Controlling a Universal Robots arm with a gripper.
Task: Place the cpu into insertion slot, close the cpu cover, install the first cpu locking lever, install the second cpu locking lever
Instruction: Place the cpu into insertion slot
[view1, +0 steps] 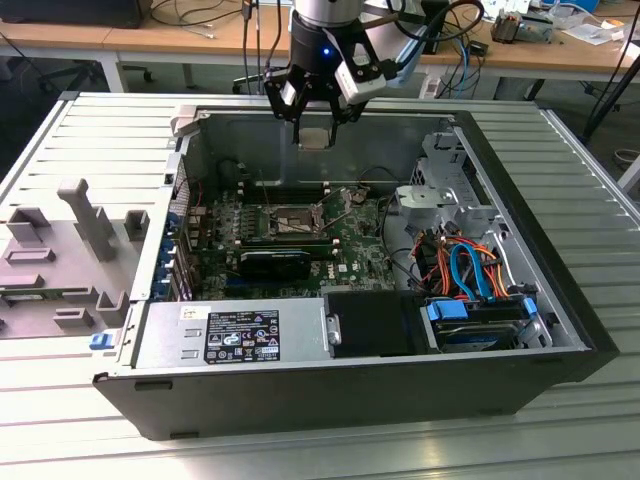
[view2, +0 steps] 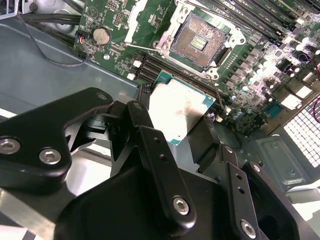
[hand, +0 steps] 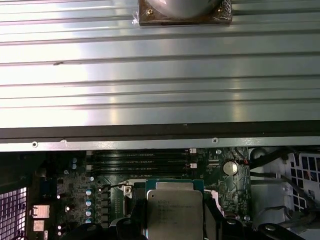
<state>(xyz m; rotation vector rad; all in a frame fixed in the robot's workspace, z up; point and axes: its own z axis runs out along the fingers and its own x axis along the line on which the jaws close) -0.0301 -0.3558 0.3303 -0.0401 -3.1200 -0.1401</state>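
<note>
My gripper (view1: 316, 128) hangs over the back wall of the open computer case, shut on the cpu (view1: 316, 140), a small flat silver-grey square. In both wrist views the black fingers (view2: 145, 130) clamp the cpu (view2: 180, 107) (hand: 175, 212) by two opposite edges. Lower down, nearer the case's middle, the insertion slot (view1: 287, 222) sits in the green motherboard (view1: 350, 250). Its dark contact field (view2: 202, 40) lies uncovered inside a silvery rim. A thin wire lever (view2: 145, 48) runs beside the slot. I cannot make out the cpu cover.
Along the case's front is the power supply (view1: 240, 335), with a drive bay and blue and orange cables (view1: 470, 270) at the exterior view's right. Black memory slots (view2: 150, 67) lie between cpu and slot. A grey fixture (view1: 80, 240) stands outside the case on the ribbed table.
</note>
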